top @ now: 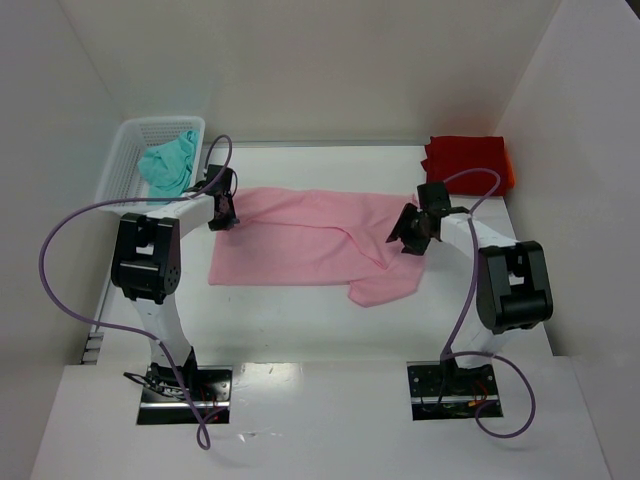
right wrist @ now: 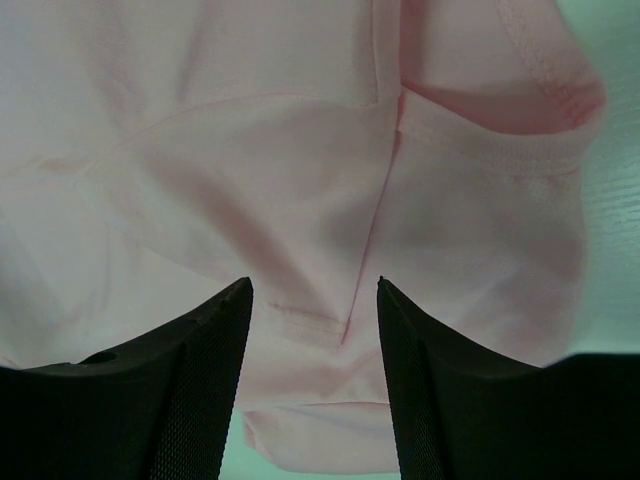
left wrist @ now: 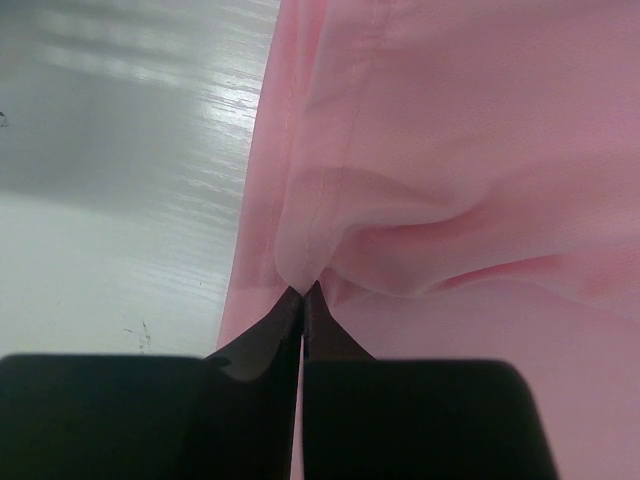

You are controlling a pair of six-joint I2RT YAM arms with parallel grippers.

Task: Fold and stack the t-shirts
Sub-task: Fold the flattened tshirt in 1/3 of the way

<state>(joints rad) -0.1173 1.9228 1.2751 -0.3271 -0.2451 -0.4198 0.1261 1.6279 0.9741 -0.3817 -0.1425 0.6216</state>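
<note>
Left end effector on pink t-shirt

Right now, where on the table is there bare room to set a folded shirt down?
Bare table runs between the pink t-shirt and the arm bases, and a narrower strip beyond it, between basket and red t-shirt. Crowded at the shirt's ends, where left gripper and right gripper sit.

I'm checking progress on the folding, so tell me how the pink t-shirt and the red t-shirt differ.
The pink t-shirt lies spread out across the middle of the table; the red t-shirt sits as a compact folded pile at the far right corner. The left gripper is shut on the pink t-shirt's edge and the right gripper is open over it; nothing touches the red t-shirt. Both lie on the table, outside the basket.
</note>
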